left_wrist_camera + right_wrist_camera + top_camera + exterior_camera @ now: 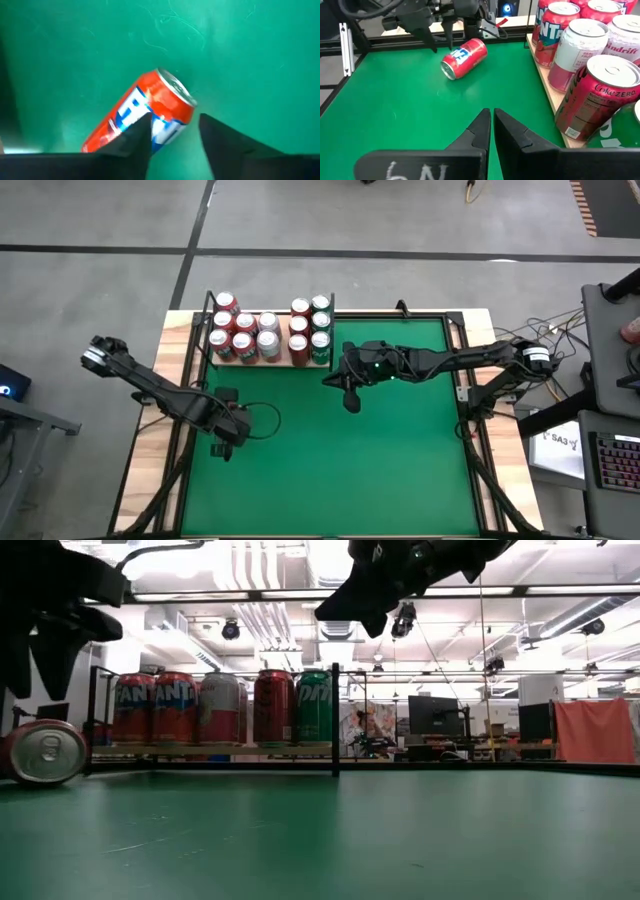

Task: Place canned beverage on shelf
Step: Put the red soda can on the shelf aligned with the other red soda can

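Observation:
A red canned beverage (pixel 465 57) with blue and white lettering lies on its side on the green felt, near the table's left edge; it also shows in the low view (pixel 45 752). My left gripper (pixel 175 124) hangs open just above it, pointing down, one finger over the can's body and one past its top end, clear of it in the low view (pixel 45 660). The shelf (pixel 285 364), a pale wood panel with thin black rods, stands at the far edge with several upright cans (pixel 268 335) on it. My right gripper (pixel 491 117) is shut and held high before the shelf.
Red, silver and green cans (pixel 592 95) crowd the shelf close to my right gripper. Black frame rails (pixel 188 450) and wood strips border the felt. Open green felt (pixel 340 470) spreads across the middle and near side. A desk with a keyboard (pixel 612 465) stands at the right.

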Robot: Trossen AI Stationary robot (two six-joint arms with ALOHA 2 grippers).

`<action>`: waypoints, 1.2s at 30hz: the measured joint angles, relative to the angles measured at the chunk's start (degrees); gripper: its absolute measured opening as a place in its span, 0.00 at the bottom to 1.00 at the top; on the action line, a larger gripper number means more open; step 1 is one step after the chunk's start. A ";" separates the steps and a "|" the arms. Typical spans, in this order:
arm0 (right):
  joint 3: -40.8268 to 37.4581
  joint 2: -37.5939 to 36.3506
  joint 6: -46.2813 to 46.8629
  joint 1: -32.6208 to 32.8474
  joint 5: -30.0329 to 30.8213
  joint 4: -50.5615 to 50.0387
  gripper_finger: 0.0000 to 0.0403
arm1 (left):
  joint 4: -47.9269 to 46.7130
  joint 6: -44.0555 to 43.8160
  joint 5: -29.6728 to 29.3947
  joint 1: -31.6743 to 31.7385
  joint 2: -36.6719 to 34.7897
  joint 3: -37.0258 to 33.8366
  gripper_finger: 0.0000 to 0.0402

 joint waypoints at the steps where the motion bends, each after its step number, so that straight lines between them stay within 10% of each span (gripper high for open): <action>1: 0.00 0.00 -0.03 0.00 -0.01 -0.02 0.03 | -0.10 0.59 -0.10 -0.04 0.35 0.00 0.40; 13: 0.00 0.00 -1.32 0.00 0.00 -1.81 0.03 | -4.10 4.07 1.03 -1.06 5.33 -0.85 0.86; 36: -0.04 0.00 -1.90 0.00 0.02 -3.34 0.03 | 10.15 2.68 7.36 -2.52 12.74 -10.62 0.85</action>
